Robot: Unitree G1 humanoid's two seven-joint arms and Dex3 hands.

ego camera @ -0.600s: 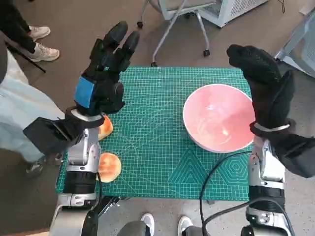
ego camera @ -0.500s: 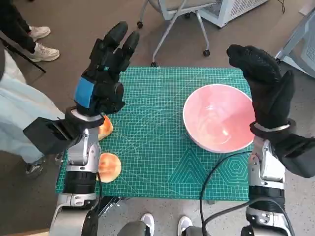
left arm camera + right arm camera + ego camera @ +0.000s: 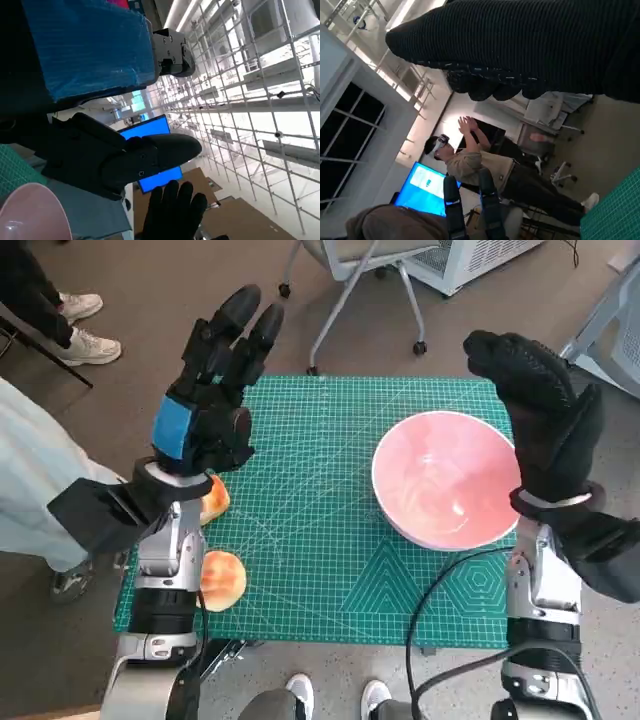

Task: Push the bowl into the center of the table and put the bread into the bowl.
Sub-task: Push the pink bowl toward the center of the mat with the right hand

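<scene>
My left hand (image 3: 215, 390) is up in the air over the table's 9 o'clock side. Its fingers (image 3: 240, 325) are straight and spread apart, and it holds nothing. In the left wrist view I see the blue tape (image 3: 85, 45) on its back and one black finger (image 3: 150, 155) reaching out.

My right hand (image 3: 540, 410) is also lifted, over the table's 3 o'clock edge. The glove is flat and the fingers point away from me. It holds nothing and does not touch the bowl.

The pink bowl (image 3: 447, 490) sits on the green cutting mat (image 3: 310, 490), off toward 3 o'clock, not in the middle. It stands upright, just beside my right hand. Its rim (image 3: 30, 210) also peeks into the left wrist view.

Two pieces of bread lie near the mat's 8 o'clock corner, well apart from the bowl. One bread roll (image 3: 222, 578) lies beside my left forearm. The other bread piece (image 3: 214, 498) is partly hidden under my left wrist.

An office chair (image 3: 350, 270) stands on the floor at 12 o'clock. A person's shoes (image 3: 80, 325) show at 10 o'clock. In the right wrist view a person (image 3: 470, 165) stands with both hands raised.
</scene>
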